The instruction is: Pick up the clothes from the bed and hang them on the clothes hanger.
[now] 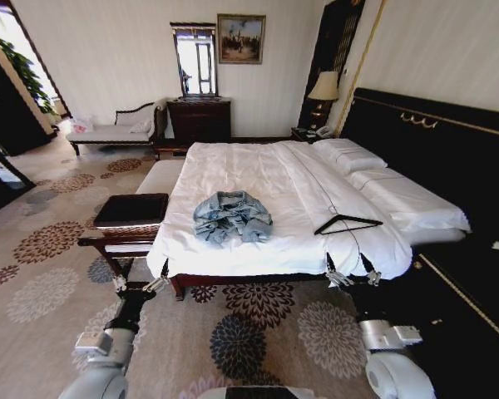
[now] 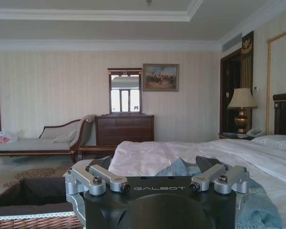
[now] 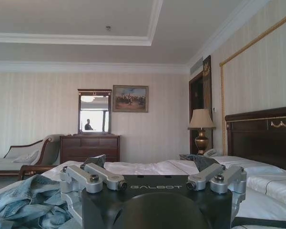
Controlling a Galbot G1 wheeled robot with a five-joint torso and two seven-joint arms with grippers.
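On the bed (image 1: 258, 179), jacket (image 1: 231, 216) lying crumpled, hanger (image 1: 348, 223) just beside it; left tool (image 1: 137, 287) and right tool (image 1: 352, 277) hovering along the near side, both spread open, holding nothing.

Hotel-style bedroom: wide bed (image 1: 258, 179) w/ black headboard (image 1: 432, 137), dresser (image 1: 200, 119) + mirror (image 1: 195, 58), lamp (image 1: 323, 87), patterned carpet (image 1: 58, 258).

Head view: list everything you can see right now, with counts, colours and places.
denim jacket: one, light blue, crumpled near the foot of the bed
clothes hanger: one, black, flat on the quilt beside the jacket, toward the headboard
bed: one, white quilt, black headboard
pillows: two, white, by the headboard
tray: one, dark, on the bench beside the bed
dresser: one, dark wood, far wall
lamp: one, cream shade, nightstand
left gripper: low, at the bed's foot corner
right gripper: low, at the bed's near side edge
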